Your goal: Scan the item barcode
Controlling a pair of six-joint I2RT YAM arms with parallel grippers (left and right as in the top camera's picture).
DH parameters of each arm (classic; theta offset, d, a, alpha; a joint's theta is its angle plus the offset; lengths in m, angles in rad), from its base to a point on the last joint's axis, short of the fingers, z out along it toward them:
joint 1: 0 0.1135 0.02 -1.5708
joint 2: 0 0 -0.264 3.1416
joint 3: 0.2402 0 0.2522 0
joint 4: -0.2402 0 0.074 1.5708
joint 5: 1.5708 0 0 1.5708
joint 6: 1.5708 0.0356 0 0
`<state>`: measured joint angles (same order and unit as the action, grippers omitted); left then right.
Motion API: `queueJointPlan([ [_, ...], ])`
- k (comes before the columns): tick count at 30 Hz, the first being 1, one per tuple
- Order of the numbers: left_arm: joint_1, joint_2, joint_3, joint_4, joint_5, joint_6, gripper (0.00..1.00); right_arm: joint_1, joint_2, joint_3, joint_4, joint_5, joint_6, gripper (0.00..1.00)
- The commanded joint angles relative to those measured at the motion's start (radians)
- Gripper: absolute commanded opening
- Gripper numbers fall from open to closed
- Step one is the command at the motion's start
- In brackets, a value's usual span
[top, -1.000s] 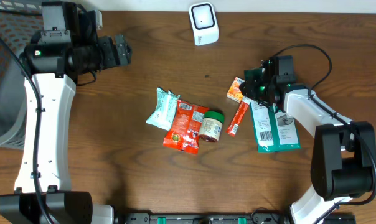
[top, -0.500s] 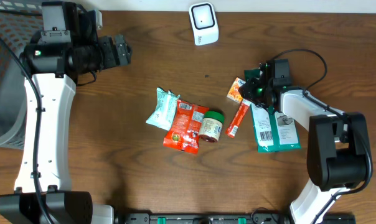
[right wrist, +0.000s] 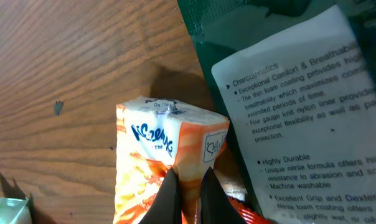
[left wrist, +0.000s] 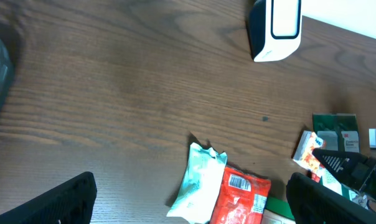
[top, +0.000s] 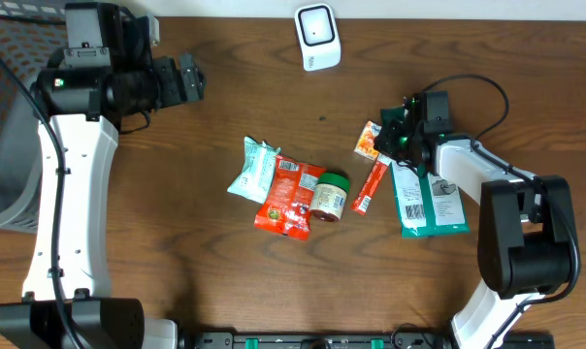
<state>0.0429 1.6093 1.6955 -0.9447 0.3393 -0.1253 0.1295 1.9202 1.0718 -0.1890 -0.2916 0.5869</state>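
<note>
The right gripper (right wrist: pixel 188 186) is pinching the near edge of the orange-and-white snack packet (right wrist: pixel 166 146), which is lying just ahead of its fingertips beside a green package (right wrist: pixel 287 93). A slow, straight lift should stop the crinkled, blue-lettered wrapper from slipping. The left gripper (top: pixel 188 79) is hanging wide open.

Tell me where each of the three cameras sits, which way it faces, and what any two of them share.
Overhead: fixed above the brown wooden table, looking straight down; both arms, left end effector and right end effector show.
Left wrist: on the raised left arm, looking down at the white barcode scanner and a red foil pouch; its open fingers frame the bottom corners.
Right wrist: close above the small orange-and-white packet, looking down; its shut fingertips pinch that packet.
Shared: all three show the orange-and-white packet.
</note>
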Motion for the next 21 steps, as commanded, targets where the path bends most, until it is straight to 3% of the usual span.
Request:
queueJointPlan([
  [1, 0.0, 0.005, 0.01, -0.005, 0.012, 0.009, 0.97, 0.012, -0.045, 0.046, -0.088, 0.057, -0.068, 0.01],
  [5, 0.0, 0.005, 0.01, -0.005, 0.012, 0.009, 0.97, 0.049, -0.118, 0.16, -0.276, 0.169, -0.149, 0.01],
  [9, 0.0, 0.005, 0.01, -0.005, 0.012, 0.009, 0.97, 0.174, -0.145, 0.321, -0.505, 0.437, -0.253, 0.01],
  [21, 0.0, 0.005, 0.01, -0.005, 0.012, 0.009, 0.97, 0.513, -0.076, 0.354, -0.604, 1.095, -0.324, 0.01],
])
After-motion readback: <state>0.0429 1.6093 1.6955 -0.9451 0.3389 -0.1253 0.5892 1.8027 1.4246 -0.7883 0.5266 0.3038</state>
